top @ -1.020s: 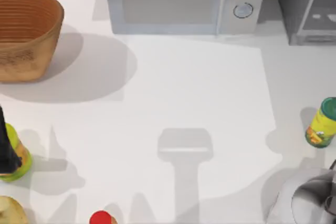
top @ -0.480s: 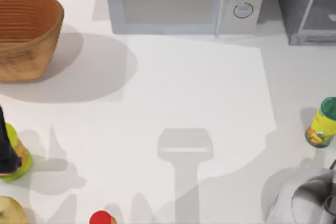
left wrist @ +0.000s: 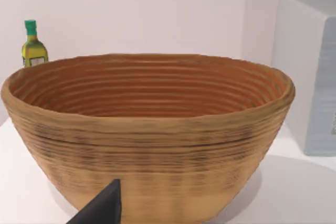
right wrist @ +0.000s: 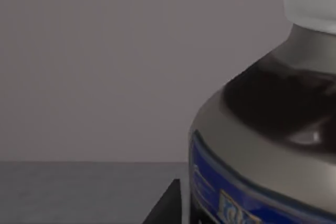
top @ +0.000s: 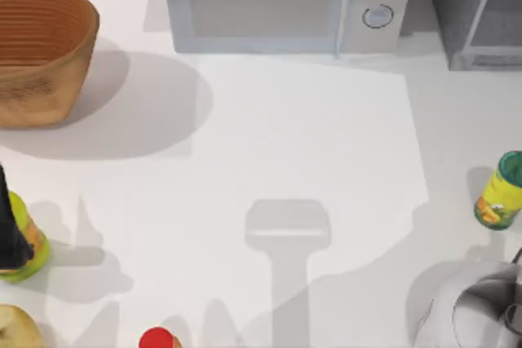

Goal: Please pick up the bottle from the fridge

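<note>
1. Grey glass fills the right side of the right wrist view: the bottle, with a dark shoulder, a blue label and a white cap, stands upright on a grey floor before a plain grey wall. I judge that to be the inside of the fridge, at the table's far right corner.
2. A dark tip of the right pincer sits just beside the bottle's base, low down, probably so the grip lands on the wide body and not the narrow neck. Whether it is apart or clamped on the bottle, I cannot tell.
3. Part of a shiny metal kettle or pot shows at the near right edge of the table in the top view.
4. Parked at the left, the left pincer faces the woven basket; its state cannot be told either.
5. Nothing lies in the part of the basket's inside that shows.
6. Behind the basket stands a green-capped oil bottle.
7. A yellow-green jar with a teal lid stands shut near the right edge, a red cap shows at the near edge, and the microwave sits at the back. Their contents are hidden.
8. The lift out of the fridge looks not yet done.
</note>
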Controlling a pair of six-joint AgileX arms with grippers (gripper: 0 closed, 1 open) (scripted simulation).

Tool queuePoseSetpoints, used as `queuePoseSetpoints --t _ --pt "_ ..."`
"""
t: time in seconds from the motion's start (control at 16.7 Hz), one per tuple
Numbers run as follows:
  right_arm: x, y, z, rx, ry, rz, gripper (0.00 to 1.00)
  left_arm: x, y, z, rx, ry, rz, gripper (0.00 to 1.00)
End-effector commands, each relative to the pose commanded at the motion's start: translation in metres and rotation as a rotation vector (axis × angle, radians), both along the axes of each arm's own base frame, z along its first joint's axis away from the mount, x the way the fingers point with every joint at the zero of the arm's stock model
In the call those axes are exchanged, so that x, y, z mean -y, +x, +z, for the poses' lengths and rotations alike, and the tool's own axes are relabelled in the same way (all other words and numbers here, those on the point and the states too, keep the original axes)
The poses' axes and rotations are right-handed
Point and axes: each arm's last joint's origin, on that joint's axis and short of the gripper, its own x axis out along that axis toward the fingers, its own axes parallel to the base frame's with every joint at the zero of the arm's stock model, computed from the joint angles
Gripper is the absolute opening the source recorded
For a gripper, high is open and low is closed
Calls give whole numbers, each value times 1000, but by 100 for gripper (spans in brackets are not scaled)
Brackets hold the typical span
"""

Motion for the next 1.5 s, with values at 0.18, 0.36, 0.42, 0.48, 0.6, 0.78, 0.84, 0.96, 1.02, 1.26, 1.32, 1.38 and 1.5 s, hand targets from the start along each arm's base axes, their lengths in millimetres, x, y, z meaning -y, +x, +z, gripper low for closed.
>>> queuePoseSetpoints --t 0.18,0.36,0.42,0.48,0.6,0.78,0.84,0.96,1.02,1.26,1.32,1.38,1.5 --pt "0 0 0 0 0 0 25 0 0 0 0 0 0 100" --pt "0 0 0 0 0 0 2 0 0 0 0 0 0 100" --pt "0 0 0 0 0 0 0 0 0 0 0 0 0 100" --pt "0 0 0 0 0 0 0 0 0 0 0 0 0 100" --pt "0 0 0 0 0 0 0 0 0 0 0 0 0 100" --pt "0 0 0 0 0 0 0 0 0 0 0 0 0 100" --pt "0 0 0 0 0 0 0 0 0 0 0 0 0 100" --pt "1 0 2 1 0 -3 0 0 0 0 0 0 0 100" --pt "1 0 6 2 -2 -2 0 0 0 0 0 0 0 100" --pt "2 0 35 -3 1 -4 0 0 0 0 0 0 0 100" --pt "2 0 43 -2 1 -3 0 0 0 0 0 0 0 100" --pt "1 0 48 0 1 -3 0 0 0 0 0 0 0 100" --pt "1 -1 50 1 1 -3 0 0 0 0 0 0 0 100"
